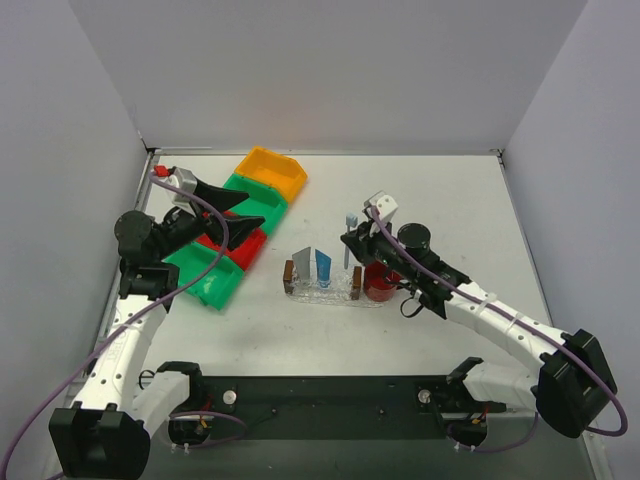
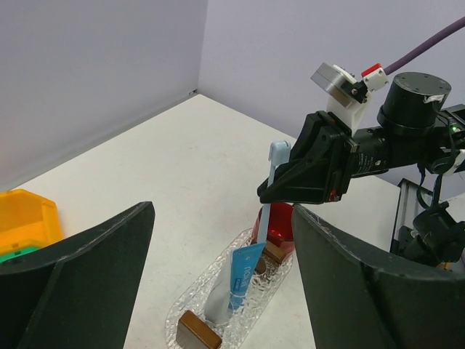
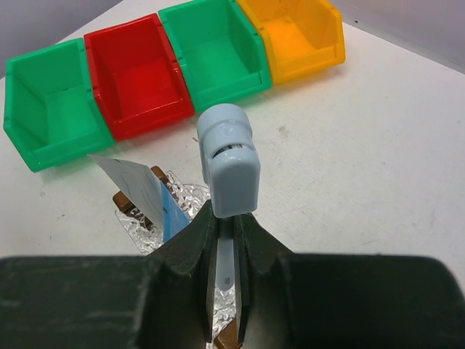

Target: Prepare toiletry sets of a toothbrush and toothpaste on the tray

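While the right gripper point(image 1: 350, 243) is pinched shut on the toothbrush point(image 1: 349, 220), holding it upright with the pale blue head on top, the lower end of the handle hangs over the end of the clear tray point(image 1: 335, 297) nearest the red cup point(image 1: 381, 284). Cannot tell whether the tip touches the tray.

Two toothpaste tubes stand close together in the tray, the silver-grey tube point(image 1: 303, 264) and the blue tube point(image 1: 323, 267), with a brown block point(image 1: 288, 272) at each end. The left gripper point(image 1: 252, 210) hangs wide open and empty above the coloured bins point(image 1: 262, 178), well apart from the tray.

Risks, as I read them:
- The grip sits just under the head of a slim handle, so the brush could pivot between the jaws on the way down.
- Let go upright, it would likely topple, perhaps off the rim or against the cup.
- A sideways swing toward the tubes could knock them flat.
- The tray looks light, so a push from the tip may slide it.
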Action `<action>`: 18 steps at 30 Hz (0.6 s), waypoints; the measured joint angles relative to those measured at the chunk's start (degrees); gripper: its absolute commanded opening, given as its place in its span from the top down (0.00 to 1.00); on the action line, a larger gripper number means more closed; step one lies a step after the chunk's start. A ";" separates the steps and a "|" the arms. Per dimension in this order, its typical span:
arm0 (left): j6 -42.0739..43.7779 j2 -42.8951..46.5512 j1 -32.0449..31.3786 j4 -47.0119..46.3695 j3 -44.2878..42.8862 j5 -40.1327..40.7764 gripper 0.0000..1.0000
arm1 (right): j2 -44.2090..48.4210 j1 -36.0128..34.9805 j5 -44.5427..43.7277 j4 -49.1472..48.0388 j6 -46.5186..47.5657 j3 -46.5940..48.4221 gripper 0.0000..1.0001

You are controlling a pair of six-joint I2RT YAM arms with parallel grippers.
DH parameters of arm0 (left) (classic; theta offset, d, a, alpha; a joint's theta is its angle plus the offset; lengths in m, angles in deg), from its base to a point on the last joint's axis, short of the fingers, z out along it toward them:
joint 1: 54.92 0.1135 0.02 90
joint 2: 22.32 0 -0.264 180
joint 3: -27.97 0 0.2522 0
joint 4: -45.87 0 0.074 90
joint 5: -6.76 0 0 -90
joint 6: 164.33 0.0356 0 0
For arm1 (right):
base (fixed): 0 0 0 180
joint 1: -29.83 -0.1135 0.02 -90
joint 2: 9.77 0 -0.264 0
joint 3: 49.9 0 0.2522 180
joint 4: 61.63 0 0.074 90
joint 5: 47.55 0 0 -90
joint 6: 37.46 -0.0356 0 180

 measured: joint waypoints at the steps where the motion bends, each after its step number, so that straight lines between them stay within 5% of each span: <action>1: 0.20 0.11 0.02 0.20 0.00 0.00 0.13 | 0.00 -0.07 0.00 -0.35 -0.09 -0.15 1.00; 18: 2.32 0.79 0.35 1.18 0.61 0.42 0.13 | -1.60 -1.51 -0.07 -4.09 -1.01 -3.63 1.00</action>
